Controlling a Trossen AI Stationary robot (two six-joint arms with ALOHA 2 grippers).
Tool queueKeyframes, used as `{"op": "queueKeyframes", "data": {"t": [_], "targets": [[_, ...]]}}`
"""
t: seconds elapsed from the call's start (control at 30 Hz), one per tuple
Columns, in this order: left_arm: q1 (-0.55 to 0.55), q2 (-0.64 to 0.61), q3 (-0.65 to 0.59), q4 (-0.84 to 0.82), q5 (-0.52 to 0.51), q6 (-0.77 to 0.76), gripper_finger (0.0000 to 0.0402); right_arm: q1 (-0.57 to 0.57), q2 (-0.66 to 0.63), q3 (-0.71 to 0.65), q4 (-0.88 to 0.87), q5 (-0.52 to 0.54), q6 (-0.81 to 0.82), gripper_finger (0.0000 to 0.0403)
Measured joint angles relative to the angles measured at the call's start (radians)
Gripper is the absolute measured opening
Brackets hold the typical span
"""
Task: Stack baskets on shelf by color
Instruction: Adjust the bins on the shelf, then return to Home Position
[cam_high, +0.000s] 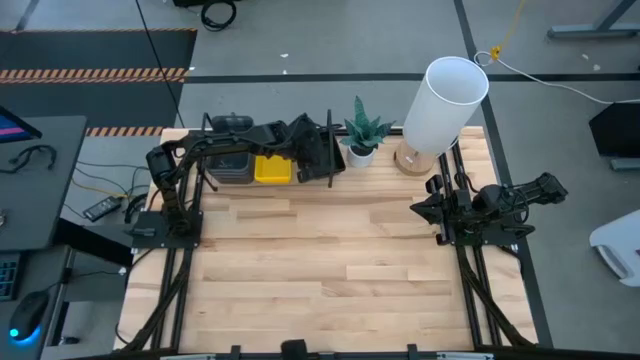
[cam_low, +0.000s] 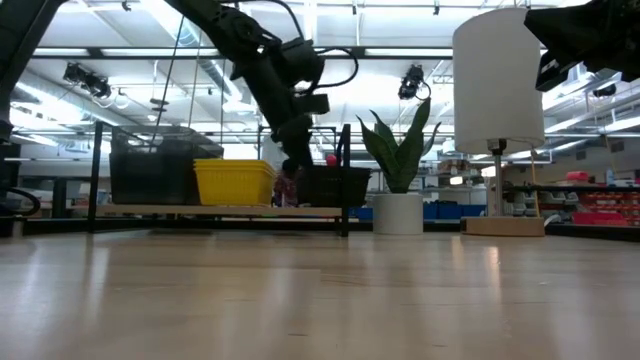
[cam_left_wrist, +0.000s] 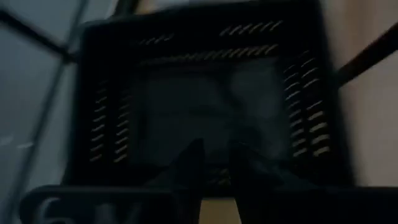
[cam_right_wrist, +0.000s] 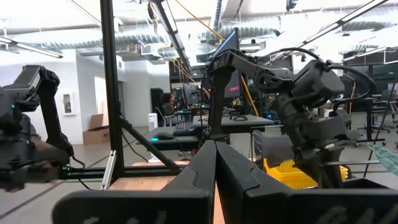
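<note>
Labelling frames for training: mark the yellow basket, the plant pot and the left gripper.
yellow basket (cam_low: 234, 183), low view, front wall.
plant pot (cam_low: 398, 213), low view, white side.
left gripper (cam_left_wrist: 214, 163), left wrist view, between its fingertips.

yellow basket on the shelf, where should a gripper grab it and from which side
Probably by the top rim of the short front wall, coming straight down. The yellow basket sits upright and open-topped on the shelf, with the grey basket close on one side and the black basket, where the left gripper is, on the other, so its long sides look crowded.
</note>
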Motion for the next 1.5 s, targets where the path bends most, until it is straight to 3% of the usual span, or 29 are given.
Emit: {"op": "queueKeyframes", "data": {"t": [0.13,0.5,0.87,1.1,1.2,1.5], "targets": [[0.019,0.000,0.019,-0.066,-0.121,0.069,0.0067,0.000,0.000,0.000,0.000,0.000,0.000,0.0014],[0.085,-0.004,0.031,-0.265,-0.120,0.147,0.0055,0.000,0.000,0.000,0.000,0.000,0.000,0.0014],[0.040,-0.057,0.034,-0.188,-0.045,0.192,0.0044,0.000,0.000,0.000,0.001,0.000,0.000,0.0014],[0.016,-0.209,0.023,-0.149,0.155,0.125,0.0016,0.000,0.000,0.000,0.000,0.000,0.000,0.0014],[0.015,-0.322,-0.066,-0.046,0.203,0.081,0.0005,0.000,0.000,0.000,0.000,0.000,0.000,0.0014],[-0.112,-0.705,-0.474,0.334,0.163,-0.124,0.0009,0.000,0.000,0.000,0.000,0.000,0.000,0.0014]]}}
